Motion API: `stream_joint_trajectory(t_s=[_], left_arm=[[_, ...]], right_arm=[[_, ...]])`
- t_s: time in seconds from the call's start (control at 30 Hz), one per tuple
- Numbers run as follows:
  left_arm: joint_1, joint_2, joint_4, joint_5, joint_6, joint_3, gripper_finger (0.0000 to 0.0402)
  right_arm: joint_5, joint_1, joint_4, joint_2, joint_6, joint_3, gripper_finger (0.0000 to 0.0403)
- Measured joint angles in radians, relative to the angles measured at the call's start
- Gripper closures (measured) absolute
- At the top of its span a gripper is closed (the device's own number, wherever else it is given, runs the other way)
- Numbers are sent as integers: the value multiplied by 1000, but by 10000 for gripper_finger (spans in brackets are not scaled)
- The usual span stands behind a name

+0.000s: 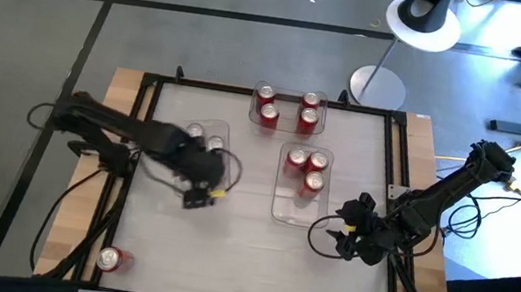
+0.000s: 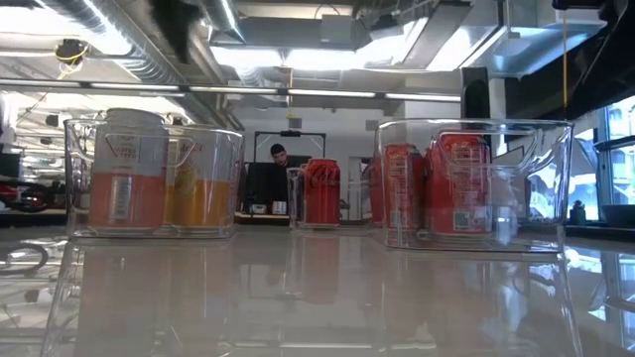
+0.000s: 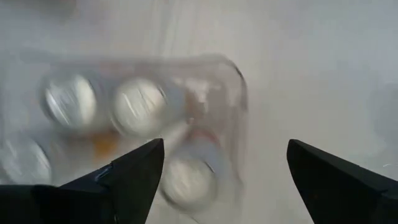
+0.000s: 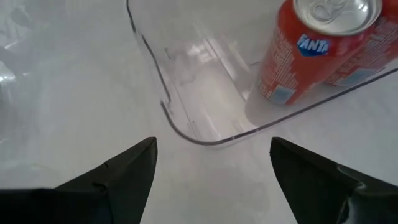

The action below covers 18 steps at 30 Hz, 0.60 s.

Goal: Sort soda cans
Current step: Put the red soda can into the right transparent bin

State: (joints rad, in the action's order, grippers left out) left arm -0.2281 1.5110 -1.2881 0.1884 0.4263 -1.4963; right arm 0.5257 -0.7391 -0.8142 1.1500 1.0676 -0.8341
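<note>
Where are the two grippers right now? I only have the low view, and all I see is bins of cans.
Observer: The left gripper hangs open over the left bin, above the silver-topped cans in it.
Operator: And the right one?
Observer: The right gripper is open and empty, facing the near, empty end of the right bin.
Operator: Any cans outside the bins?
Observer: One red can sits alone at the table's front left corner, far from both grippers.
</note>
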Motion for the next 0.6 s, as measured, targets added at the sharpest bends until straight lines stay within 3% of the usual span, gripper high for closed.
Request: stream_joint_trajectory(t_s=[0.2, 0.6], left_arm=[[-233, -129, -12, 23, 380, 105, 76], [-646, -139, -8, -25, 1009, 179, 76]], right_arm=[[21, 0, -11, 0, 0, 0, 94], [32, 0, -21, 0, 41, 0, 94]])
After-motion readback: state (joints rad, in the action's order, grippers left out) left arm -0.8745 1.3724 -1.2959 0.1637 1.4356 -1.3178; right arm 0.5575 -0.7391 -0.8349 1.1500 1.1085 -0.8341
